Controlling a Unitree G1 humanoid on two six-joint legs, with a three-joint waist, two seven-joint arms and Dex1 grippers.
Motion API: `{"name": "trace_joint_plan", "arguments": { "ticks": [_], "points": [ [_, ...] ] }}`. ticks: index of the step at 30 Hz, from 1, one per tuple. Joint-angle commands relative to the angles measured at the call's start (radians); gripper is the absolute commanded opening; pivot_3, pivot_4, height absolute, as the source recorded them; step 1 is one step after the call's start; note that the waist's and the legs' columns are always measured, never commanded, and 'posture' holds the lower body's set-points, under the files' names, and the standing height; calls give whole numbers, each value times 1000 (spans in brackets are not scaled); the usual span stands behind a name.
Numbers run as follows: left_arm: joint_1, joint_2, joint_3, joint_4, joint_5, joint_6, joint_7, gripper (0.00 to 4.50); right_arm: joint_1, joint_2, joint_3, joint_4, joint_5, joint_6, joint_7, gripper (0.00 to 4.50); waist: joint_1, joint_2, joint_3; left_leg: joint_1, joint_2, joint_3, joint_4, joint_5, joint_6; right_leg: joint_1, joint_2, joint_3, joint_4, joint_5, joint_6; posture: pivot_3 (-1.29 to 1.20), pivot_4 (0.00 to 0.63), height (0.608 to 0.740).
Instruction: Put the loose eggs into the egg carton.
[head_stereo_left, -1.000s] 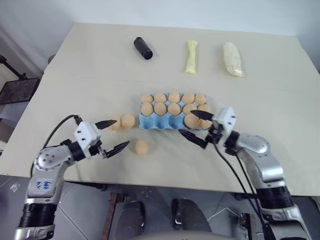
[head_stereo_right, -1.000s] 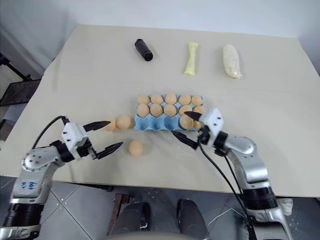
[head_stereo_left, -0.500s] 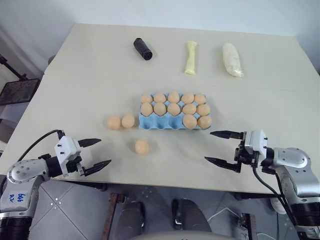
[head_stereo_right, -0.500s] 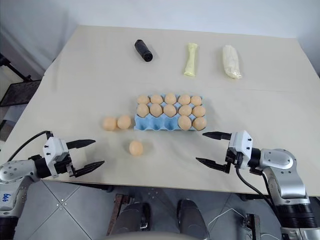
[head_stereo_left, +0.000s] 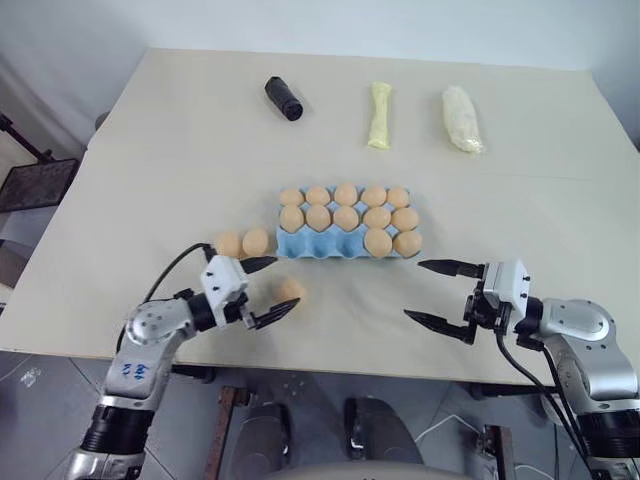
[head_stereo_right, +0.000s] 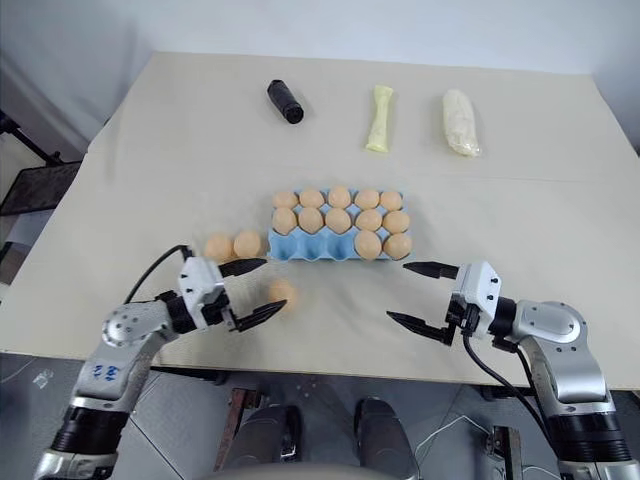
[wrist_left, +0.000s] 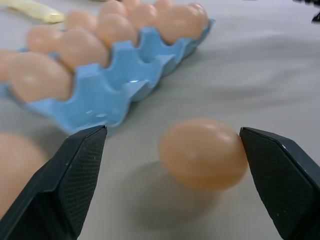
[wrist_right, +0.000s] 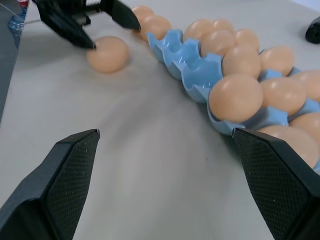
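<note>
The light blue egg carton (head_stereo_left: 312, 244) sits mid-table with its back and middle rows full. Two eggs fill the right end of its front row, and the three front cups to their left are empty. One loose egg (head_stereo_left: 290, 290) lies in front of the carton's left end, between the fingertips of my open left gripper (head_stereo_left: 287, 283). The left wrist view shows that egg (wrist_left: 204, 152) with a black finger (wrist_left: 75, 175) on either side, the right one meeting its edge in the view. Two more loose eggs (head_stereo_left: 241, 243) lie side by side just left of the carton. My right gripper (head_stereo_left: 413, 289) stands open and empty in front of the carton's right end.
At the far side of the table (head_stereo_left: 150, 170) lie a black cylinder (head_stereo_left: 284, 97), a pale yellow bag (head_stereo_left: 380, 113) and a white bag (head_stereo_left: 462, 118). The table's front edge runs just behind both grippers.
The right gripper drew back from the carton's front right cups toward the table edge and has since stayed put. The left gripper swung out left, then came right to straddle the lone egg.
</note>
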Motion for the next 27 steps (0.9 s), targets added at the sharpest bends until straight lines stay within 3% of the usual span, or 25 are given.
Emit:
{"name": "trace_joint_plan", "arguments": {
  "ticks": [1,4,7,16,20,23,27],
  "points": [
    [-15,-10,-26,22,19,-20,-1,4500,1,1,-23,-43,15,6,-19,4456,1,0,0,0,0,0,0,0,0,0,0,0,0,0,0,0,150,740],
    [-35,-20,-40,49,37,-27,7,4500,5,2,-25,-47,15,6,-30,4456,2,0,0,0,0,0,0,1,0,0,0,0,0,0,0,0,150,740],
    [-79,-51,-57,102,56,-45,27,3935,20,9,-33,-57,15,2,-53,4500,6,0,0,0,0,-1,0,1,0,0,0,0,0,0,0,0,150,740],
    [-108,-83,-73,126,55,-60,14,1080,48,13,-36,-81,17,4,-88,4500,1,0,0,0,0,0,0,0,0,0,0,0,0,0,0,0,150,740],
    [-104,-90,-59,127,43,-55,27,1080,60,12,-36,-86,18,1,-96,4500,3,0,0,0,0,0,1,1,0,0,0,0,0,0,0,0,150,740],
    [-94,-89,-65,106,26,-40,9,1703,68,11,-37,-86,19,0,-100,4500,3,0,0,0,0,0,1,1,0,1,0,0,0,0,1,0,150,740],
    [-89,-100,-71,102,31,-39,20,2941,76,10,-39,-89,21,-2,-100,4500,3,0,0,0,0,-1,0,1,0,1,0,0,0,0,1,0,150,740]
  ]
}}
